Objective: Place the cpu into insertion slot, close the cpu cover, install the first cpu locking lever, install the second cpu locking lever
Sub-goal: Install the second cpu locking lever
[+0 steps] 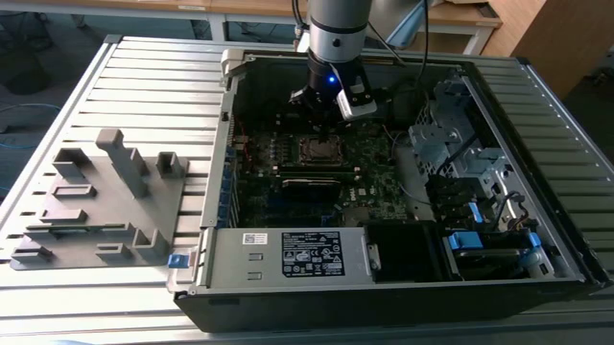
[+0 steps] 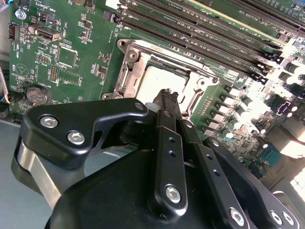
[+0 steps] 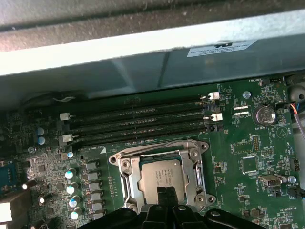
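Now: cpu seated, cover step in hand

Cpu (image 3: 159, 177) lies flat in the insertion slot (image 3: 125, 179); dull grey metal top, square, with the cpu cover (image 3: 194, 164), a thin silver frame, lying around it. Gripper (image 3: 165, 196) hangs just over the chip's near edge, black fingers pressed together, holding nothing. My read: press the frame edge, not the chip; keep force straight down. Around it: green motherboard (image 3: 248, 143), long black memory slots (image 3: 143, 121), computer case (image 1: 384, 277) of grey sheet steel.

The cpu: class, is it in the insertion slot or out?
In. In both wrist views the cpu lies flat inside the insertion slot, grey top showing through the cpu cover; the gripper is above its edge.
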Motion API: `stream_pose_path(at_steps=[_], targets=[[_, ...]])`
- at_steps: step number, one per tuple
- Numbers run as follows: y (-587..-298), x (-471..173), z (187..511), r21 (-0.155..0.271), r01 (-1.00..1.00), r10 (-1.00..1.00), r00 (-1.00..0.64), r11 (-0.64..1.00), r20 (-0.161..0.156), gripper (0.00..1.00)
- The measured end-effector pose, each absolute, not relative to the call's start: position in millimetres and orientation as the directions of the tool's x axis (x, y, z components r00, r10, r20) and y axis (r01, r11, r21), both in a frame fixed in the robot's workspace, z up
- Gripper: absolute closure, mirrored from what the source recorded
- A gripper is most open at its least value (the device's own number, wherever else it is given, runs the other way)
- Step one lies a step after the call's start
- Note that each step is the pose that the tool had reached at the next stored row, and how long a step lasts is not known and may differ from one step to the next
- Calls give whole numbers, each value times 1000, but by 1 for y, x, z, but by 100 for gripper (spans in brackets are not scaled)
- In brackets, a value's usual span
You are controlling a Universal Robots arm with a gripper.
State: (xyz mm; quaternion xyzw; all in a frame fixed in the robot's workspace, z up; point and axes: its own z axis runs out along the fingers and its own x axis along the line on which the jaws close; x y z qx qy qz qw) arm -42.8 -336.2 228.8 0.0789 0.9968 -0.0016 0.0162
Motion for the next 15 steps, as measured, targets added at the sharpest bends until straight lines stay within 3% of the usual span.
stream_pose_path(at_steps=[15], targets=[[-344, -43, 236, 0, 157, 157, -987, 988, -33, 89]])
